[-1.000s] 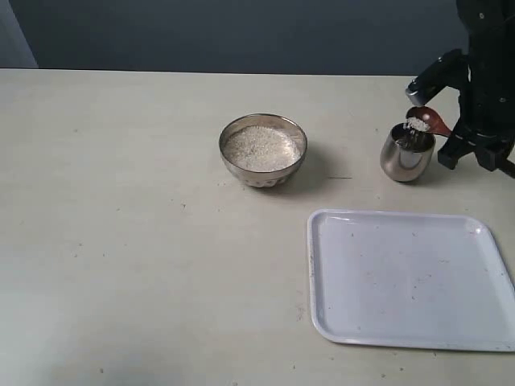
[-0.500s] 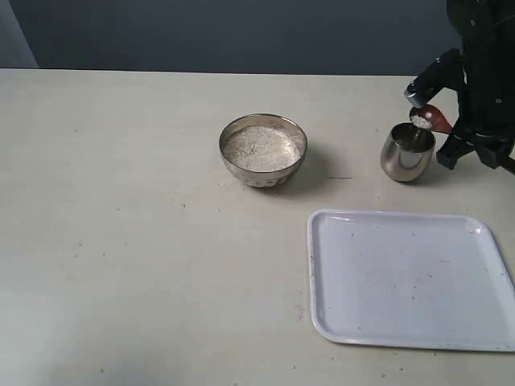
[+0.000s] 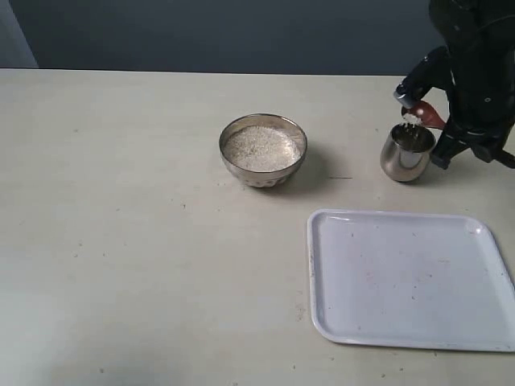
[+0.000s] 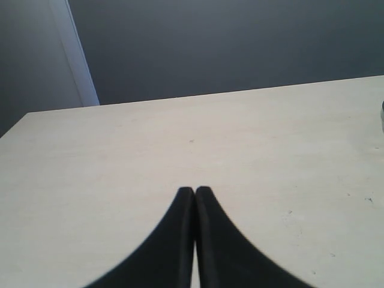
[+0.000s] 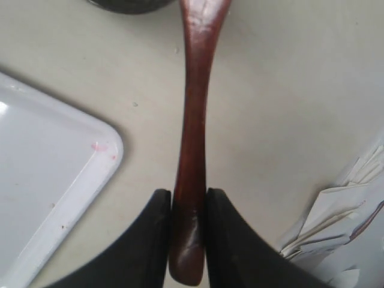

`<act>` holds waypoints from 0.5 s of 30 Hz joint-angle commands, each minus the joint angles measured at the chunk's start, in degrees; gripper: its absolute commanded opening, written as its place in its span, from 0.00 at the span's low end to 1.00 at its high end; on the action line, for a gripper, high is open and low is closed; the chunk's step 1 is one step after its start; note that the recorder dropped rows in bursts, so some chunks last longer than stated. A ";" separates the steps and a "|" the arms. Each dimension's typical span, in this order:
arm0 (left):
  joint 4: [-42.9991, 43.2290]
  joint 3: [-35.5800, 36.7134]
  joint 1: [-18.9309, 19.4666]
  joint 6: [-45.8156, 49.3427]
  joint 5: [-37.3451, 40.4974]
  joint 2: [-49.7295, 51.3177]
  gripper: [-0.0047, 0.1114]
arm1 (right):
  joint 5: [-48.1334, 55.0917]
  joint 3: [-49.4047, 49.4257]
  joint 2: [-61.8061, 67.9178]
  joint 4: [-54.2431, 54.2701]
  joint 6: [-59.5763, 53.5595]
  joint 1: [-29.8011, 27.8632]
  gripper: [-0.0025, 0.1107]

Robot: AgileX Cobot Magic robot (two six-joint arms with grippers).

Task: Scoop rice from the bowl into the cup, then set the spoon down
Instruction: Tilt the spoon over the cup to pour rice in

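So that the rice (image 3: 411,119) would drop into the cup (image 3: 405,158), the right claw (image 5: 188,201) pinched the spoon (image 5: 195,108) tipped over its rim, the left claw (image 4: 194,193) idle, pressed together.

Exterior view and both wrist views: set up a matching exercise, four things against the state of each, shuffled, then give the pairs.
Things:
1. steel bowl
2. wooden spoon
3. white tray
4. left gripper

States:
A. shut on nothing
B. holds rice
C. over the steel cup, clamped by the right gripper
D. lies flat, nearest the exterior camera

Pairs: 1-B, 2-C, 3-D, 4-A
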 commanded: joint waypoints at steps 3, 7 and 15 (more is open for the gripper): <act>-0.08 -0.23 -0.47 -0.37 -0.08 -0.25 0.04 | -0.26 0.31 -0.18 -1.09 0.48 -0.08 0.01; -0.08 -0.23 -0.47 -0.37 -0.08 -0.25 0.04 | -0.26 0.31 -0.18 -0.80 0.48 -0.08 0.01; -0.08 -0.23 -0.47 -0.37 -0.08 -0.25 0.04 | -0.26 0.31 -0.18 -0.28 0.48 -0.08 0.01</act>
